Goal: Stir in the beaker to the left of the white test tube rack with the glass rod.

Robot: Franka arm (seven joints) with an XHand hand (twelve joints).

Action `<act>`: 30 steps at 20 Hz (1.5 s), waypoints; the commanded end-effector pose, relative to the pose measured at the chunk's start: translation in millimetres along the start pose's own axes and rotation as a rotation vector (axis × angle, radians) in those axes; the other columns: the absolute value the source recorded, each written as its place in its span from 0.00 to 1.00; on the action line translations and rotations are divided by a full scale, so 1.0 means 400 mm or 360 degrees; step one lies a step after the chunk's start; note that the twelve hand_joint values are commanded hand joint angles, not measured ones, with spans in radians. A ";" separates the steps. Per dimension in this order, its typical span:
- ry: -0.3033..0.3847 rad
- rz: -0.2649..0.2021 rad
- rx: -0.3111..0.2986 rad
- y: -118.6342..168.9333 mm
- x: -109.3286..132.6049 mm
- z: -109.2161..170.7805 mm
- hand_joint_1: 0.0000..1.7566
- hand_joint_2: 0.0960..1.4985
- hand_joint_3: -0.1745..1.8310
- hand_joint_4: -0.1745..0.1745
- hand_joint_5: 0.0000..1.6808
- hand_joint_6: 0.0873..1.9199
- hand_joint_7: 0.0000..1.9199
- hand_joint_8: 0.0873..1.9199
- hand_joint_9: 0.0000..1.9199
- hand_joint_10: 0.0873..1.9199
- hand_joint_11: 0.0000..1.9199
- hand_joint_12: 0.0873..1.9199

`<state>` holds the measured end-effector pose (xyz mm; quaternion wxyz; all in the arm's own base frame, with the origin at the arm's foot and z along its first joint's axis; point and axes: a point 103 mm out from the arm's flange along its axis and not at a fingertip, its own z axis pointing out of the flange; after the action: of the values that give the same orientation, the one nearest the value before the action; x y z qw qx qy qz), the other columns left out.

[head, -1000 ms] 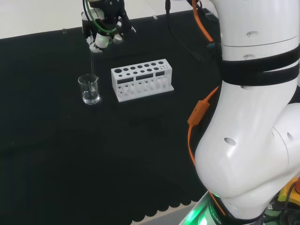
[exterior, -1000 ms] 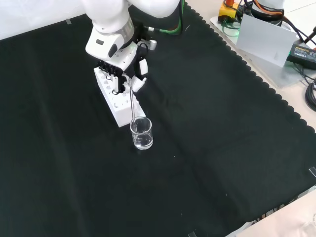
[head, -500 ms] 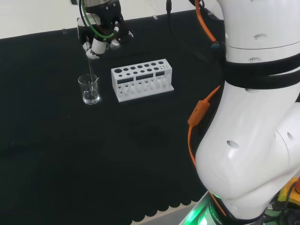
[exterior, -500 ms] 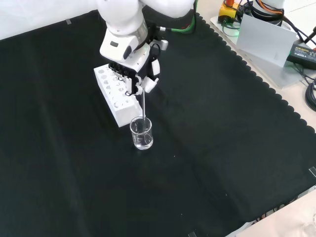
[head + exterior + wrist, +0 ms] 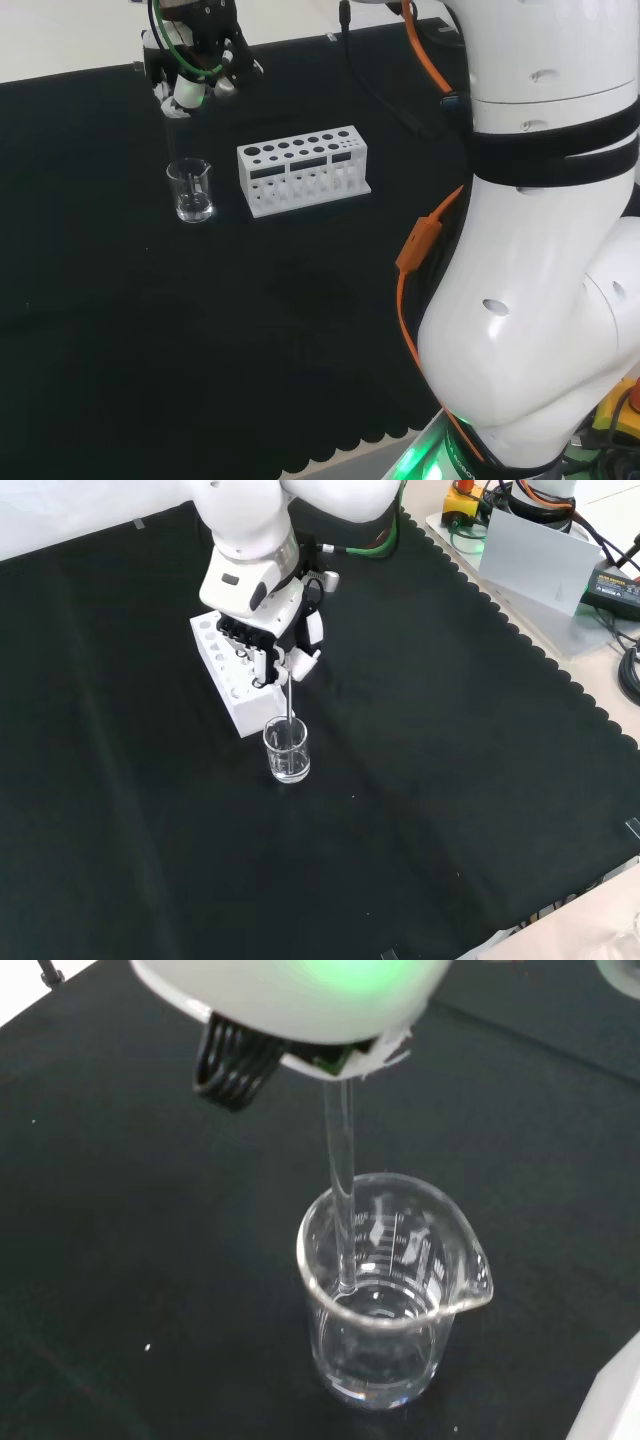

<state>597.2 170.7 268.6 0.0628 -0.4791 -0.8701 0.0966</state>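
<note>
Though clear, spouted beaker (image 5: 385, 1290), slim rod (image 5: 340, 1190)

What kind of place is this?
Probably a robotics lab set up for chemistry practice: a robot hand holds a glass rod in a beaker, beside a white test tube rack.

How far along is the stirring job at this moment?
Done: the hand has the glass rod pinched in curled fingers and has it in the beaker, which stands beside the white test tube rack.

In hand: in the wrist view the rod's tip sits well inside the beaker; whether it reaches the clear liquid low in the beaker, I cannot tell.

Left: stirring.
</note>
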 end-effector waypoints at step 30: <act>-0.0003 0.0004 -0.0027 -0.125 0.088 -0.007 0.68 0.32 0.58 0.00 0.69 0.52 0.85 0.31 0.97 0.13 0.90 0.39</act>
<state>538.2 168.8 280.7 0.0628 -0.4797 -0.8710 0.0858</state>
